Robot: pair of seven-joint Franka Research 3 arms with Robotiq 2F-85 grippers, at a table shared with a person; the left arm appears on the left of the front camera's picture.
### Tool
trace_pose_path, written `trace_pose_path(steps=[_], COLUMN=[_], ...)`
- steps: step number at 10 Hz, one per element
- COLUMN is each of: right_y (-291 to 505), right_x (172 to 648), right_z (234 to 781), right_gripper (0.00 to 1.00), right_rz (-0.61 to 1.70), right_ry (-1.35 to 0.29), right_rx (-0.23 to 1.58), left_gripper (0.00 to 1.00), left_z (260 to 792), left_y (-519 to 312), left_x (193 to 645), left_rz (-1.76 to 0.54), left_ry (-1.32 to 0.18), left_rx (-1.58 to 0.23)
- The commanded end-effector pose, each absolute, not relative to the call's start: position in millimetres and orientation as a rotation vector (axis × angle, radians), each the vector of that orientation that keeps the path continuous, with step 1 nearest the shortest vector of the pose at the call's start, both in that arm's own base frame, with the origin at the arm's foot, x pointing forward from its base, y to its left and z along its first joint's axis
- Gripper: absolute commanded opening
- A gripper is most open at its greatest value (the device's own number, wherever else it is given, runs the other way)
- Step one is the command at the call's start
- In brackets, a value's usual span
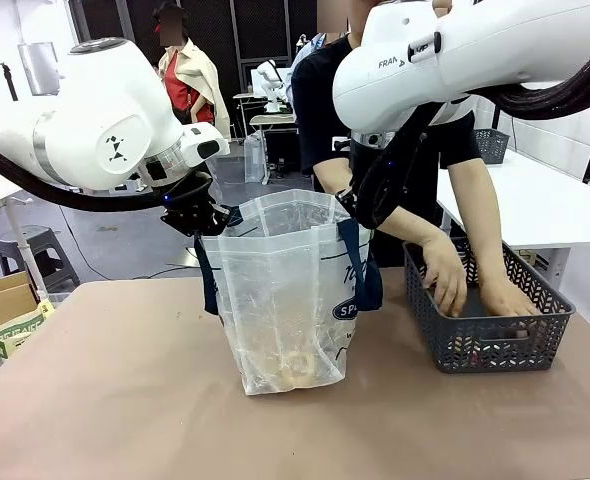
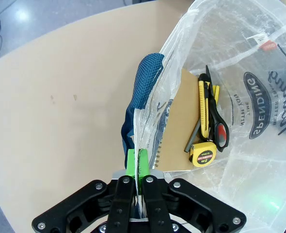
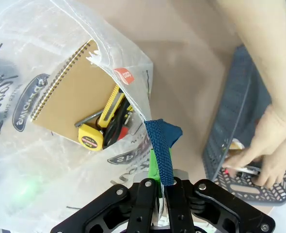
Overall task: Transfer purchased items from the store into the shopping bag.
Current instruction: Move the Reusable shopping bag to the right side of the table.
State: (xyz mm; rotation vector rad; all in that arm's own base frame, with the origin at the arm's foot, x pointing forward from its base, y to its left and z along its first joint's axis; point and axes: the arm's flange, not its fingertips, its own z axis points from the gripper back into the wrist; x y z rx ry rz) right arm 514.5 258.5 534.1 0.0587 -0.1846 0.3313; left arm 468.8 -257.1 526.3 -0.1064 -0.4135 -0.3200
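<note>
Both clamped tight on opposite rims of the shopping bag (image 1: 285, 290), left gripper (image 2: 138, 170) and right gripper (image 3: 160, 180), holding it upright, long axis vertical, mouth upward.

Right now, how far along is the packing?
Done: a notebook, tape measure and scissors lie in the shopping bag. In hand: the left gripper and right gripper pinch its rim open while the person's hands dig in the basket. Left: the small things there.

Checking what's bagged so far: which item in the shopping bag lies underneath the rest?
The brown spiral notebook; the yellow tape measure, yellow knife and scissors lie on top of it.
</note>
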Motion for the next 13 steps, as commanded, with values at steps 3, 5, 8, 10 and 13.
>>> trace_pose_path(steps=[3,5,8,10,13], right_y=[257.4,257.4,257.4,257.4,257.4], right_x=[515.1,515.1,515.1,515.1,515.1], right_z=[535.4,535.4,535.4,535.4,535.4], right_gripper=[0.0,0.0,0.0,0.0,0.0], right_rz=[0.318,0.318,0.318,0.318,0.318], right_ry=[-0.186,-0.186,-0.186,-0.186,-0.186], right_rx=[0.059,0.059,0.059,0.059,0.059], left_gripper=[0.0,0.0,0.0,0.0,0.0], left_z=[527.1,527.1,527.1,527.1,527.1], left_y=[-255.7,-255.7,-255.7,-255.7,-255.7], left_x=[468.1,468.1,468.1,468.1,468.1], left_rz=[-0.302,-0.302,-0.302,-0.302,-0.302], left_ry=[-0.417,-0.417,-0.417,-0.417,-0.417], left_rx=[-0.103,-0.103,-0.103,-0.103,-0.103])
